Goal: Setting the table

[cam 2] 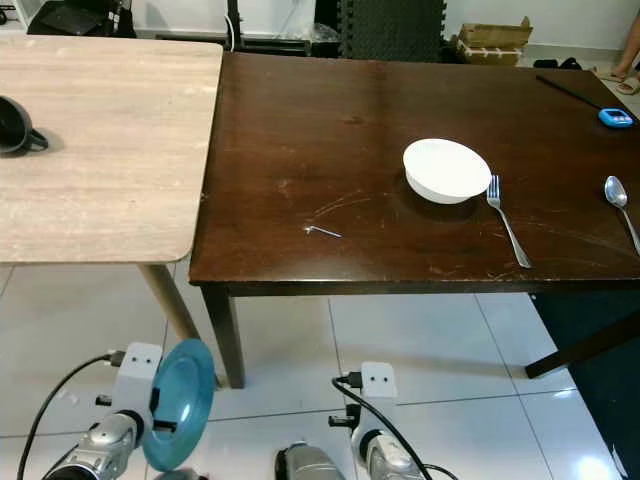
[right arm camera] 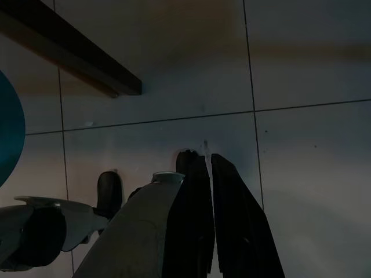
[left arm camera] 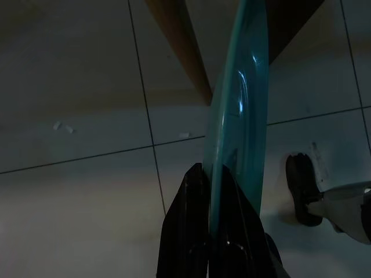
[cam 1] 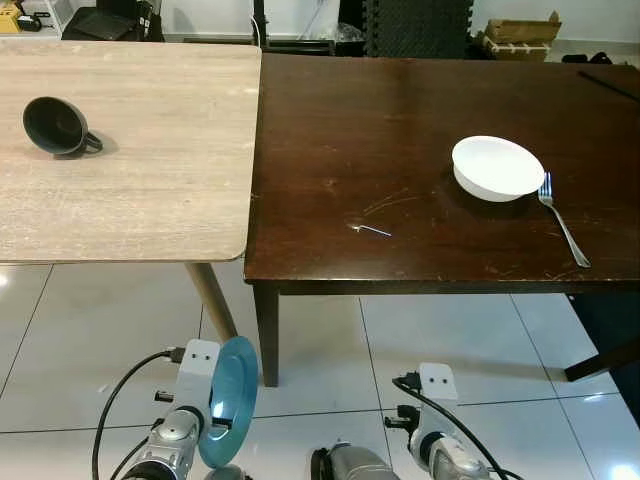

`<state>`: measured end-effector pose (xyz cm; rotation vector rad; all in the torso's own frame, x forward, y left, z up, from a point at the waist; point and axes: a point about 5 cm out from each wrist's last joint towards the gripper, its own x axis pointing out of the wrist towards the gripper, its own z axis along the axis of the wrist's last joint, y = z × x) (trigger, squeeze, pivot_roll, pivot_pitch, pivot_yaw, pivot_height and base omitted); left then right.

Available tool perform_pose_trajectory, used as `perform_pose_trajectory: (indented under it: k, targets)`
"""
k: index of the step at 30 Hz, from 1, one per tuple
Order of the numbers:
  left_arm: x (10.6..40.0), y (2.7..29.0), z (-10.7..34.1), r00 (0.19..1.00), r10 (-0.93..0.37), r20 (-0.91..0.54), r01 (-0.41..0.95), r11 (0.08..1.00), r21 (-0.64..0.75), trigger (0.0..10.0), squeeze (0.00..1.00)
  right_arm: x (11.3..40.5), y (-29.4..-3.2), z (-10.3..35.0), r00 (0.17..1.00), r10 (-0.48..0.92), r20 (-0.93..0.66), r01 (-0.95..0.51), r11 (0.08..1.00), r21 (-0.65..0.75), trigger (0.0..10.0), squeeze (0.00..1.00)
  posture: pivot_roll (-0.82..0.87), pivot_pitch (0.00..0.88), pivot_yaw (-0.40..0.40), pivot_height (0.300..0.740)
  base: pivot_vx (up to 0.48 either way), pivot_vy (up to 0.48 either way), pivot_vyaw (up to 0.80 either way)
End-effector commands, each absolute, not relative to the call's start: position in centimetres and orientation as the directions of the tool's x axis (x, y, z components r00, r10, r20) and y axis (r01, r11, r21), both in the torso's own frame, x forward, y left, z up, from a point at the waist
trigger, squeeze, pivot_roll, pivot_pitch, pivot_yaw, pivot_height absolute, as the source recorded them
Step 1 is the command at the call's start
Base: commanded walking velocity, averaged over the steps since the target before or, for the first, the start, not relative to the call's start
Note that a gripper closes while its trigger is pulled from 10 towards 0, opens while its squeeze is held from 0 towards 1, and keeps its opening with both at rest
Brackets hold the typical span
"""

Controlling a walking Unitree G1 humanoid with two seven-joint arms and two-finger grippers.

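Observation:
A teal plate (cam 1: pixel 228 402) hangs edge-on low over the floor tiles, below the tables' near edge, with my left gripper (left arm camera: pixel 210 179) shut on its rim. The plate (left arm camera: pixel 240 110) runs up from between the two black fingers. On the dark brown table (cam 1: pixel 400 120) sit a white bowl (cam 1: pixel 497 167) and, to its right, a fork (cam 1: pixel 562 219) and a spoon (cam 2: pixel 620 205). A dark cup (cam 1: pixel 55 127) lies on its side on the light wooden table (cam 1: pixel 150 170). My right gripper (right arm camera: pixel 210 168) hangs shut and empty over the floor.
The two tables stand edge to edge, their legs (cam 1: pixel 265 335) just ahead of me. A small blue object (cam 2: pixel 615 117) lies at the dark table's far right. Boxes (cam 1: pixel 520 35) and dark clutter line the back wall. White floor tiles (cam 1: pixel 450 340) lie underfoot.

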<state>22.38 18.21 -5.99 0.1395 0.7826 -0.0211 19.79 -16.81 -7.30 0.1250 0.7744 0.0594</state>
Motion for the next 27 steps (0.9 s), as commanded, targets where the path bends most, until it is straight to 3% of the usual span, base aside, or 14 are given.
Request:
perform_pose_trajectory:
  k: [1,27]
  targets:
    - [21.66,18.5,-6.44,0.687,0.043,-0.725,0.06,0.991,0.116,10.0,0.0,19.31,-16.71,-7.63,0.696,0.102,-0.711,-0.002,0.99,0.14,10.0,0.0,0.07,0.053,0.003,0.74,0.0,0.0,0.0]
    - [21.85,18.43,-6.38,0.684,0.051,-0.728,0.073,0.988,0.137,10.0,0.0,19.23,-17.53,-7.63,0.695,0.056,-0.717,0.024,0.995,0.101,10.0,0.0,0.06,0.079,0.016,0.74,0.0,0.0,0.0]
